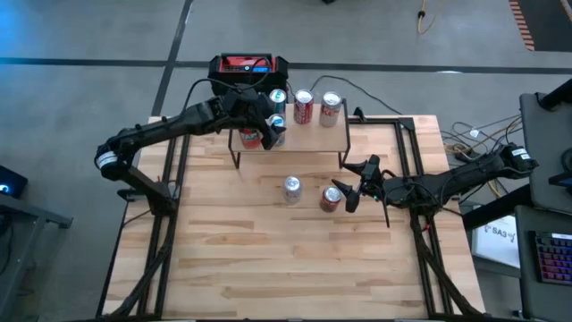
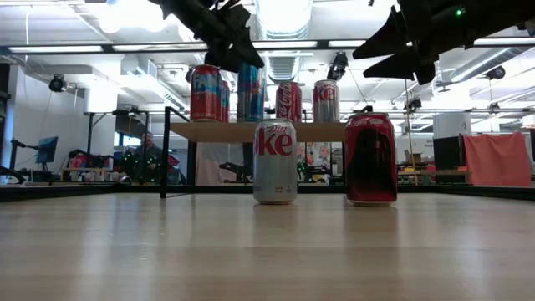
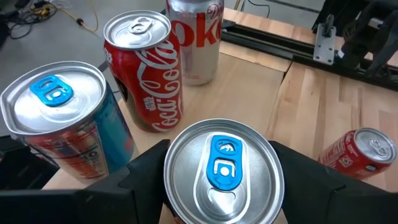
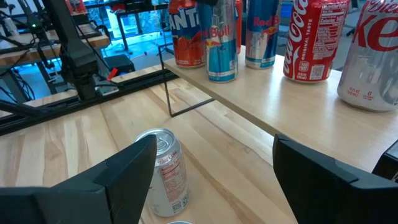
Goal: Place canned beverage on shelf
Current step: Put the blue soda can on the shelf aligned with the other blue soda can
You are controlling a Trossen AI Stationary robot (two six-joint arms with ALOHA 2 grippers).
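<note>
The left gripper (image 3: 217, 186) has its fingers (image 3: 146, 177) clasped either side of a slim blue-tabbed can (image 3: 224, 171), gripping it just below the rim, upright over the left end of the shelf (image 1: 313, 136). In the low view the can stands with its base at, or just about at, the light wooden board, beside an orange-red can (image 2: 205, 94); whether it already bears on the wood I cannot tell. Further along the board stand a red cola can (image 2: 289, 102) and a silver diet cola can (image 2: 326, 101).

The right gripper (image 4: 214, 174) hangs with its fingers (image 4: 134, 171) spread and holding nothing, above the desk (image 1: 268, 259) in front of the shelf, over a silver can (image 4: 163, 171); a dark red can (image 1: 332, 198) stands just beside it.

A drinks can like this is probably rigid while full but thin-walled — a hard squeeze would dent it — and its smooth painted side looks slippery. A hold across the body near the top, as now, seems sound; it is tall and narrow, so it should tip easily if let go tilted.

The shelf is a narrow board on thin black legs, already crowded. The desk is pale butcher-block wood. Beyond it — a black-and-red box (image 1: 248, 65), cables, and a bright workshop with benches and ceiling lights.
</note>
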